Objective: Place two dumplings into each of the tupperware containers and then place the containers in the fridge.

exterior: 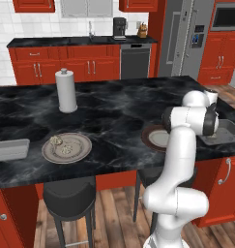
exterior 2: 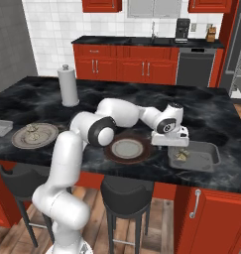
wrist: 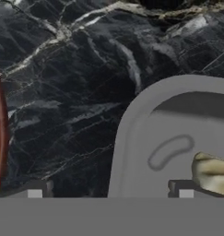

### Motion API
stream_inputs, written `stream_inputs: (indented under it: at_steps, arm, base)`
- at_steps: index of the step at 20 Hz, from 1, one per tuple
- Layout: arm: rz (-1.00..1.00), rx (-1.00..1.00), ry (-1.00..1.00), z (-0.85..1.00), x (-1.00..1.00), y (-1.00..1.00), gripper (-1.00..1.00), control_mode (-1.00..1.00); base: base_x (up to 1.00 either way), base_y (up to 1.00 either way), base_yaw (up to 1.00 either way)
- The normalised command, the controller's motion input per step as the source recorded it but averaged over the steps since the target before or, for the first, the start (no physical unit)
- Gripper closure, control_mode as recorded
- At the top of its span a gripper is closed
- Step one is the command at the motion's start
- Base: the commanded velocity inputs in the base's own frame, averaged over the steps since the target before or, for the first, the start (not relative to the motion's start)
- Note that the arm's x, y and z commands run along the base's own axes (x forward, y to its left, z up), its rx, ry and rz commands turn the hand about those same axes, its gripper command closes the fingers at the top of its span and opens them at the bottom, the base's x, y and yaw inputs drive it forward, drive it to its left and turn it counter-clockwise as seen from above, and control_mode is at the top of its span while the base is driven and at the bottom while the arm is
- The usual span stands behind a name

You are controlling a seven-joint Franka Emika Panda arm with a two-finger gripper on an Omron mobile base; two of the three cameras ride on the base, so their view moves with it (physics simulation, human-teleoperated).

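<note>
Two pale dumplings [exterior: 56, 141] lie on a round beige plate [exterior: 82, 145] at the left of the island. One grey tupperware container [exterior: 11, 149] sits left of that plate. The other container [exterior 2: 207, 159] is at the right, and a dumpling [exterior 2: 181, 155] lies inside it. My gripper [exterior 2: 172, 145] hangs open just above that container's left rim, fingers pointing down. In the hand view the gripper [wrist: 110, 191] straddles the container rim [wrist: 128, 124], and the dumpling [wrist: 211, 173] lies beside the right fingertip [wrist: 185, 189]. Nothing is held. The grey fridge [exterior: 184, 38] stands at the back right.
An empty brown-rimmed plate [exterior 2: 128, 149] sits just left of the right container. A white paper towel roll [exterior: 66, 91] stands upright on the far left of the island. Black stools [exterior: 69, 193] stand under the counter's front edge. A dark dishwasher [exterior: 135, 60] is in the back cabinets.
</note>
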Motion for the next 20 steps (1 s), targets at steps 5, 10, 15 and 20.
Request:
stream_inputs:
  at_steps: [5,10,15,20]
  arm:
    - [0.00,0.00,0.00,-0.01,-0.14,0.33,-1.00,-1.00]
    - [0.01,0.00,0.00,-0.07,-0.27,0.00,-1.00,-1.00]
    - [0.03,0.00,0.00,-0.08,-0.40,-0.02,-1.00,-1.00]
    - [0.01,0.00,0.00,-0.07,-0.38,0.00,-1.00,-1.00]
  base:
    - [0.00,0.00,0.00]
    - [0.00,0.00,0.00]
    - [0.00,0.00,0.00]
    - [0.00,0.00,0.00]
